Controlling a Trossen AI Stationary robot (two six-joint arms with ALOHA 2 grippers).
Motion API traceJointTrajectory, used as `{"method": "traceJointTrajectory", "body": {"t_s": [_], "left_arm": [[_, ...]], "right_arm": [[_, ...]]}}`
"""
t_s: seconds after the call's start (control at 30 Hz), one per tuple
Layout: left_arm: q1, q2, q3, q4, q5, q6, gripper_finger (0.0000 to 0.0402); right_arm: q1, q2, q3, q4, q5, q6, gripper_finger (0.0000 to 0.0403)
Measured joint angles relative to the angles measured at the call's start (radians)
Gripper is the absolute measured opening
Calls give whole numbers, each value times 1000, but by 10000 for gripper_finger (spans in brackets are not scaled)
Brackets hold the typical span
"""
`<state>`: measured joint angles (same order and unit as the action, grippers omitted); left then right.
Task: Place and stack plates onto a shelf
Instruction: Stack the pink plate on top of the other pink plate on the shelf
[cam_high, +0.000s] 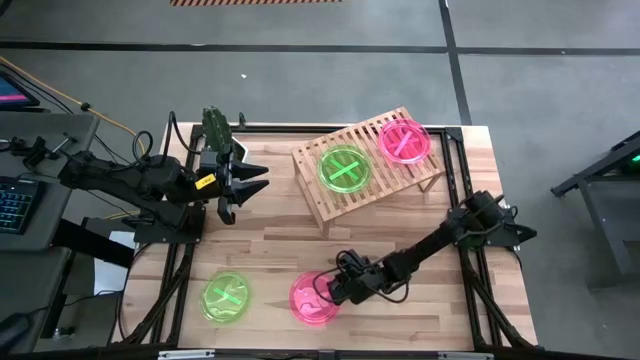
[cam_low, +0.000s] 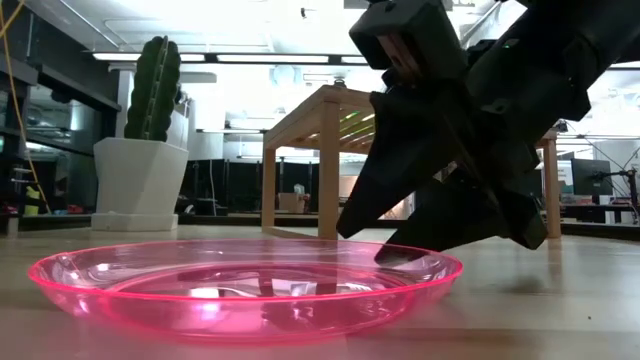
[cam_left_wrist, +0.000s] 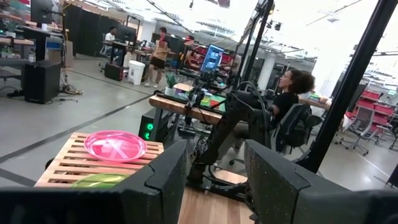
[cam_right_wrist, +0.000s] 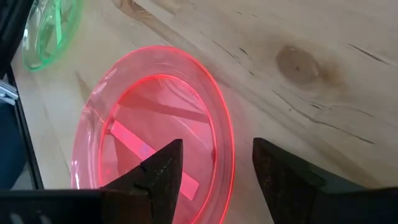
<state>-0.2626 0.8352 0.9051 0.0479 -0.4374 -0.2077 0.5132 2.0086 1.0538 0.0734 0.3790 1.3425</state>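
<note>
A pink plate (cam_high: 314, 299) lies flat on the table near its front edge, and it fills the low view (cam_low: 245, 285). A green plate (cam_high: 228, 297) lies to its left. The slatted shelf (cam_high: 330, 195) stands at the far middle and carries a green plate (cam_high: 345, 168) and a pink plate (cam_high: 404, 140). My right gripper (cam_high: 328, 288) is open and low at the pink plate's right side. One finger (cam_right_wrist: 163, 169) is over the plate's inside and the other (cam_right_wrist: 280, 177) is outside the rim. My left gripper (cam_high: 262, 180) is open and hovers left of the shelf, touching nothing. My right gripper (cam_right_wrist: 214, 168) stands open astride the right rim (cam_right_wrist: 229, 155) of the pink plate, slanting down from the table's right side. I cannot tell whether either finger touches the rim. The plate lies flat on the table.
A potted cactus (cam_high: 215, 125) stands at the table's far left corner, behind my left gripper. Bare wood lies between the shelf and the two plates on the table. In the left wrist view, people sit and stand in the room beyond the table.
</note>
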Motion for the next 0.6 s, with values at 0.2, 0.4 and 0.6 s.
{"method": "traceJointTrajectory", "body": {"t_s": [0.2, 0.4, 0.6], "left_arm": [[0, 0, 0, -4, 0, 0, 148], [0, 0, 0, -27, 0, 1, 148], [0, 0, 0, -34, 0, 2, 148]], "right_arm": [[2, 15, 0, -22, -24, -12, 144], [13, 49, 0, 26, -7, 26, 51], [-1, 46, -1, 41, -58, 22, 5]]}}
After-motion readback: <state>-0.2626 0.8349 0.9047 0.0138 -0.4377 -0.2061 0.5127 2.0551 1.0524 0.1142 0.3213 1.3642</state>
